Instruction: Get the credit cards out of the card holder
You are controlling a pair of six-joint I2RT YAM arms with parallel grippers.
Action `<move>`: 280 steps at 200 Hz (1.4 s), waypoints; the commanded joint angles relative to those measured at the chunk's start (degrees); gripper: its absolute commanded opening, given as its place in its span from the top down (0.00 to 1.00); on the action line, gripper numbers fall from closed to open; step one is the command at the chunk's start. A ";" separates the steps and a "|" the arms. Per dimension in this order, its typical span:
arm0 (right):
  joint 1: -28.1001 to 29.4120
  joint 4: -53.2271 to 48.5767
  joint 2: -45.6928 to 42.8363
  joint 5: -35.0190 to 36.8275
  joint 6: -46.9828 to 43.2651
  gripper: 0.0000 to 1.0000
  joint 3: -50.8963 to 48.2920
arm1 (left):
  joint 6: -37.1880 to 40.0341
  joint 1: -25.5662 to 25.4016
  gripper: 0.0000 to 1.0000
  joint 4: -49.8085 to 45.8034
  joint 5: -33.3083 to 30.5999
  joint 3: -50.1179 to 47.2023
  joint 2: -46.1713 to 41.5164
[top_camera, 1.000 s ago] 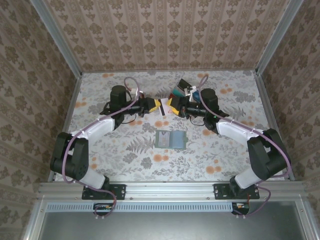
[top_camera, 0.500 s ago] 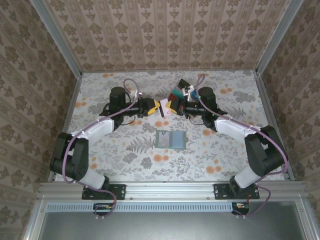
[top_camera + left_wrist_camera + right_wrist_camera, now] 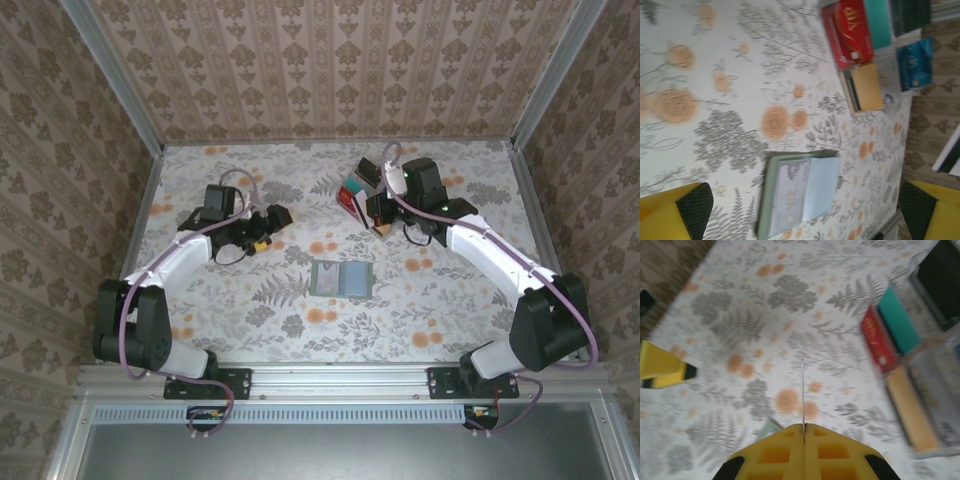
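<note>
The card holder [image 3: 340, 279] lies unfolded mid-table, with bare flowered table [image 3: 230, 300] all around it, leaving free passage from above, the front and either side. Behind it to the right, a pile of credit cards [image 3: 352, 190] and the right gripper [image 3: 382, 226], pinching a thin card [image 3: 802, 390] just beside the pile, crowd that area. The left gripper [image 3: 273, 228], jaws spread wide, sits well apart at back left; patterned walls [image 3: 330, 70] enclose three sides.

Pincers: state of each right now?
Left pincer: open, holding nothing.
Right pincer: shut on a thin credit card, seen edge-on.
</note>
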 commanded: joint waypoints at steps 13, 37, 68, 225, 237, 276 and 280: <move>-0.78 -8.85 6.03 9.87 -15.87 1.00 7.50 | 2.94 1.10 0.00 -3.56 -2.75 -1.39 -2.95; -1.19 -9.84 10.37 8.18 -23.07 1.00 10.18 | 3.46 1.30 0.00 -4.47 -2.36 -1.21 -2.98; -1.97 -11.37 14.58 8.23 -27.30 1.00 13.15 | 3.18 1.30 0.00 -4.27 -1.34 -1.56 -3.12; -5.92 -12.86 24.99 7.24 -33.84 1.00 18.92 | 2.24 0.53 0.00 -2.78 0.60 -3.81 -2.72; -5.99 -13.12 25.57 7.38 -33.92 1.00 19.09 | 2.23 0.54 0.00 -2.75 0.63 -3.86 -2.55; -6.07 -13.06 26.36 8.15 -34.13 0.98 18.91 | 1.92 0.51 0.00 -2.16 0.81 -4.12 -2.11; -6.09 -13.04 26.40 8.17 -34.18 0.97 18.97 | 1.91 0.51 0.00 -2.20 0.89 -4.19 -2.10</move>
